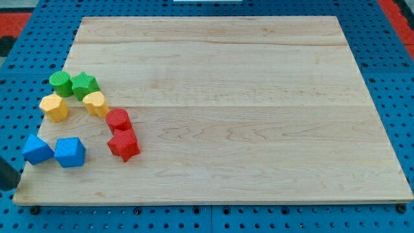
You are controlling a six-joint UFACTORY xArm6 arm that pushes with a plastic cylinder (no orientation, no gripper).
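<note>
Eight blocks are clustered on the left part of the wooden board. A round green block touches a star-like green block. Below them lie a yellow block and a heart-like yellow block. A round red block rests against a red star. Two blue blocks sit side by side: a triangular one and a blockier one. A dark shape at the view's left edge looks like my rod. My tip is just off the board's bottom left corner, nearest the triangular blue block and apart from it.
The board lies on a blue pegboard table with rows of holes. A red surface shows at the view's top corners.
</note>
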